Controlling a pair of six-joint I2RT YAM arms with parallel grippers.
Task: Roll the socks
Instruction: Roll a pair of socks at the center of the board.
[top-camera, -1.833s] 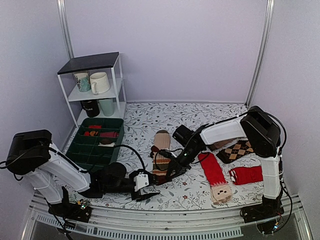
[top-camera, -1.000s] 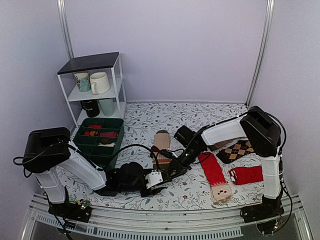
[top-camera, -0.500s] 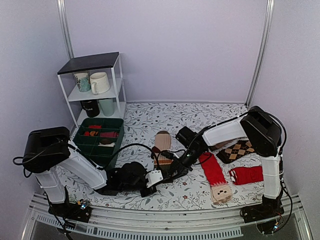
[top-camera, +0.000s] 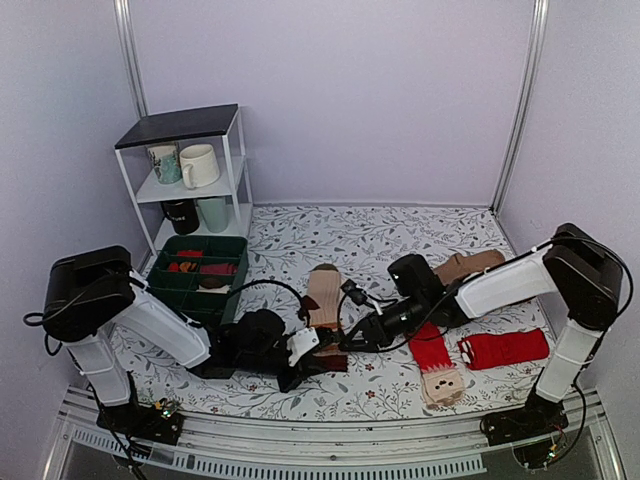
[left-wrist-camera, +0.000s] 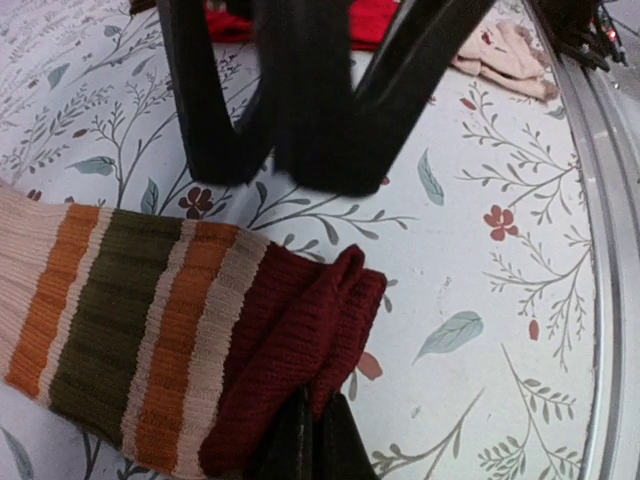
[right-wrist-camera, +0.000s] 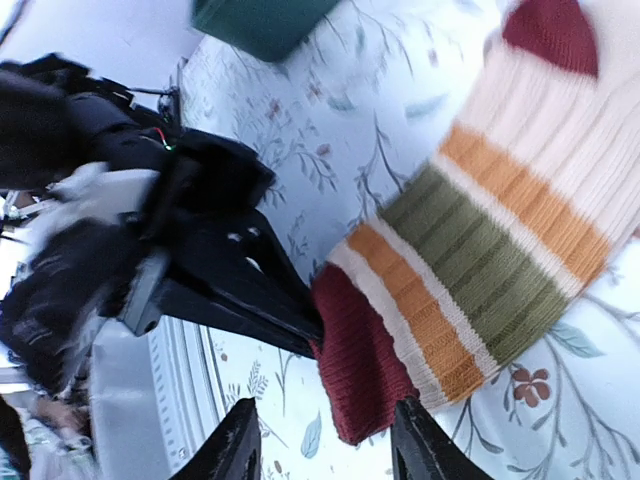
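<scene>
Cream sock (left-wrist-camera: 150, 310), orange-olive stripes, maroon end

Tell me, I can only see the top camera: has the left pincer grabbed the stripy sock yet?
Observer: Yes. In the left wrist view the left pincer is shut on the dark red end of the stripy sock.
Operator: Is the other pincer holding it too?
Observer: No. The right wrist view shows the right pincer open, with that dark red end lying in front of it, not gripped.
</scene>
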